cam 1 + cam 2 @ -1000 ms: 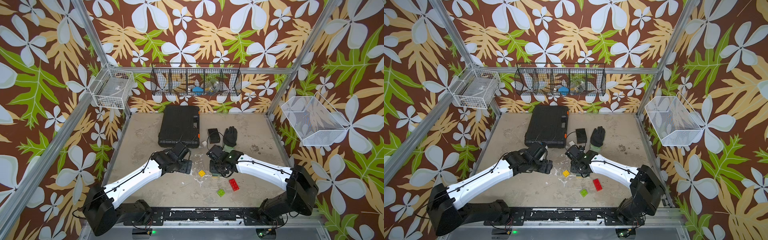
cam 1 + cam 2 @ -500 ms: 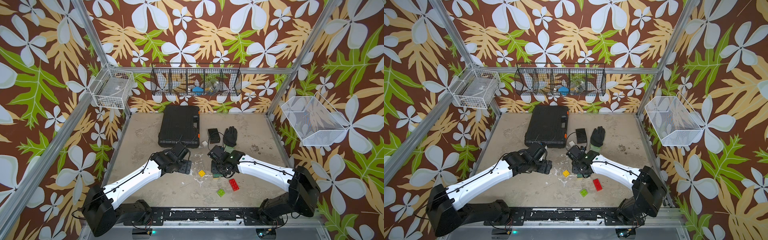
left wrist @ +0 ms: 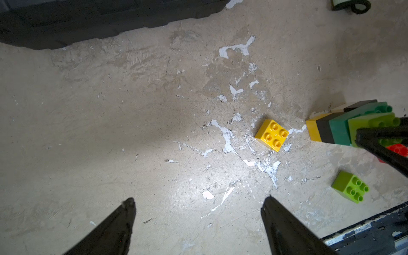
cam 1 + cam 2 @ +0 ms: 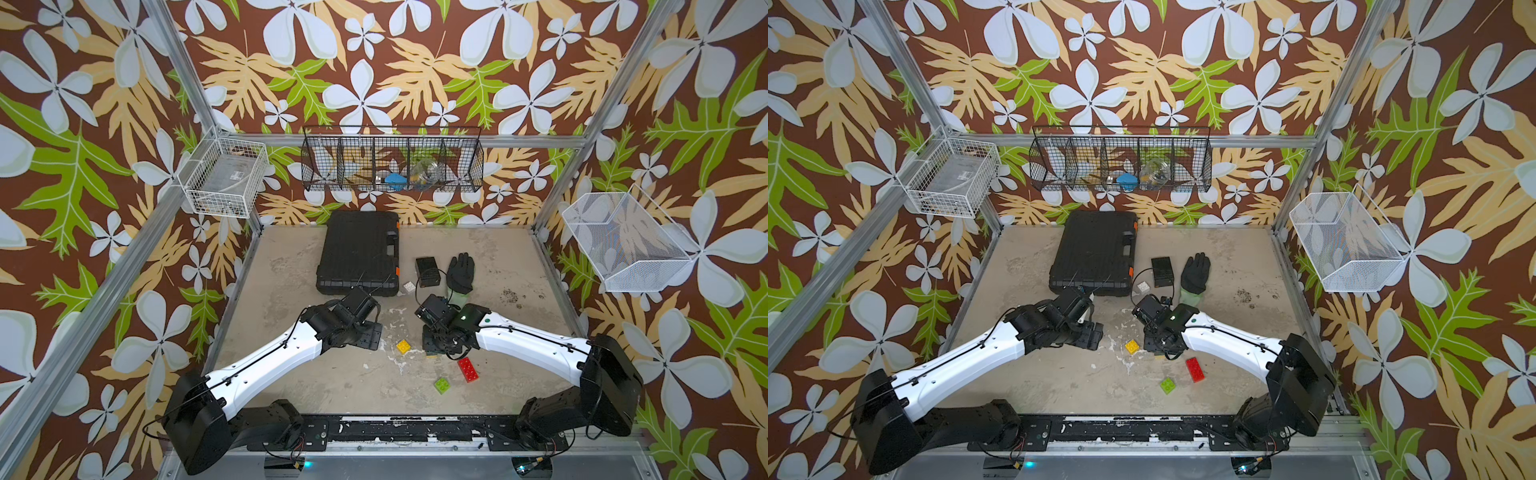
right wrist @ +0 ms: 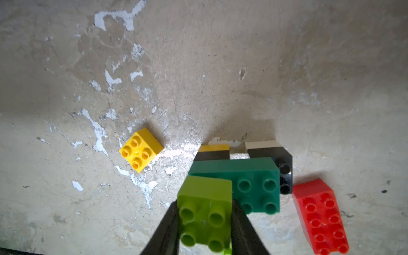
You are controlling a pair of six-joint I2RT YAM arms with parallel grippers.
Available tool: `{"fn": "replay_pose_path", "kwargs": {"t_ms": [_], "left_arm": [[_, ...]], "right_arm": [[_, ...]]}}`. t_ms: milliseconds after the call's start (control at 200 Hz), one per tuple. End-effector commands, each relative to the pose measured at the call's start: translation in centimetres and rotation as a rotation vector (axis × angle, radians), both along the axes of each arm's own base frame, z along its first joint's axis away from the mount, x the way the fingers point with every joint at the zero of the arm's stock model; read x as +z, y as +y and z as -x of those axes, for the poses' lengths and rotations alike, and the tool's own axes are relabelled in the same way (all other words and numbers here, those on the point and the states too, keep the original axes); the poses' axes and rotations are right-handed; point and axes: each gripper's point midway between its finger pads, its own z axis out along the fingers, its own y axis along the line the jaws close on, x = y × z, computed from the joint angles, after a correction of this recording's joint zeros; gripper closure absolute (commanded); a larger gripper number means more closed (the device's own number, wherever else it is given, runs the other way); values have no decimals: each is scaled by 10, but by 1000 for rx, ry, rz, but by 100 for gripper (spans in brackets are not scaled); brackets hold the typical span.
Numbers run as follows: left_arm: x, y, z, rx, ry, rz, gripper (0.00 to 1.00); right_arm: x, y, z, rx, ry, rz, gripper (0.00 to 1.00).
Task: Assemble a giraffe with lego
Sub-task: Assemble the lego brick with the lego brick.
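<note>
Arguably, with the right gripper (image 5: 205, 204) pinching the lime brick (image 5: 205, 189) atop the half-built giraffe (image 5: 254, 174) standing on the table (image 5: 220, 66), a skewed push could topple its thin legs, since the left gripper (image 3: 198, 199) hovers spread wide, bracing nothing.
</note>
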Motion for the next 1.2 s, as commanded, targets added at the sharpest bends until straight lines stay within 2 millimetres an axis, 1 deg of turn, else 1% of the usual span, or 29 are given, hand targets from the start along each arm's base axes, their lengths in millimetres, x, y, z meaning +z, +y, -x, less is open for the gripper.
{"fn": "replay_pose_path", "kwargs": {"t_ms": [0, 85, 210, 305, 540, 726, 861, 1006, 1196], "left_arm": [[1, 0, 0, -6, -2, 0, 8], [2, 0, 1, -7, -1, 2, 7], [1, 0, 2, -8, 3, 5, 7], [2, 0, 1, -7, 1, 8, 7], [1, 0, 3, -3, 4, 13, 7], [2, -1, 1, 0, -1, 19, 7], [4, -2, 0, 1, -7, 24, 7], [3, -2, 1, -2, -9, 27, 7], [4, -4, 0, -8, -11, 32, 7]], "right_arm": [[-3, -3, 3, -10, 13, 7, 82], [-6, -5, 2, -5, 10, 27, 82], [-9, -3, -1, 6, 10, 42, 82], [-14, -5, 0, 15, 23, 60, 82], [-16, -13, 6, 18, 31, 80, 81], [-18, -12, 7, -6, 37, 35, 80], [-21, -16, 8, -17, 51, 35, 80], [-23, -18, 11, -48, 58, -11, 80], [-26, -25, 14, -53, 67, 9, 81]]}}
